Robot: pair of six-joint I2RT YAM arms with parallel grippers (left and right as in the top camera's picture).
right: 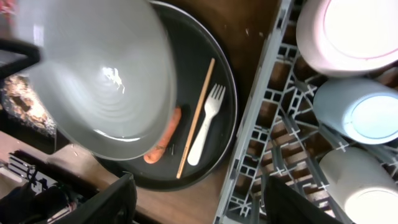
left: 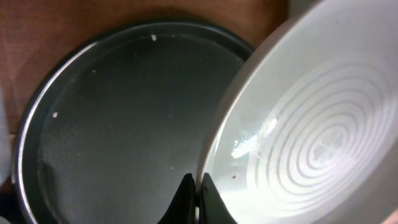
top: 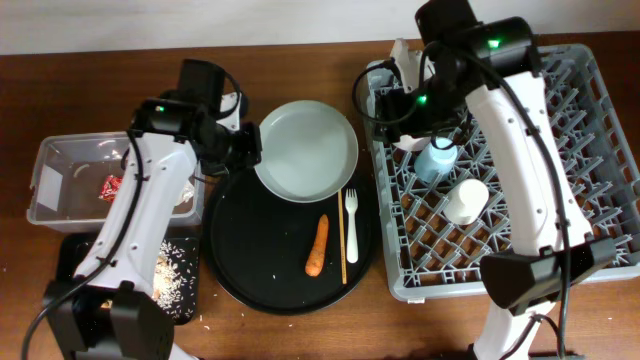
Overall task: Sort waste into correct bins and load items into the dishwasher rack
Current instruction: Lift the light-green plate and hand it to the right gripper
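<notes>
Robotics test bench staged as a dishwashing station: a left arm (top: 140,210) and a right arm (top: 525,150) work a brown wooden tabletop (top: 80,90) with a pale wall (top: 200,25) behind its far edge. A grey dishwasher rack (top: 610,150) fills the right side. A clear tub (top: 80,140), a shallow black tray (top: 72,262) and a round black tray (top: 250,250) sit at left and centre.

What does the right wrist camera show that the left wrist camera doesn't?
Only the right wrist view shows the carrot, white fork and a chopstick on the round black tray, plus the dishwasher rack holding a white bowl, light blue cup and white cup. Only the left wrist view shows crumbs on the tray. Both show the left gripper pinching the plate by its rim over the round black tray.
</notes>
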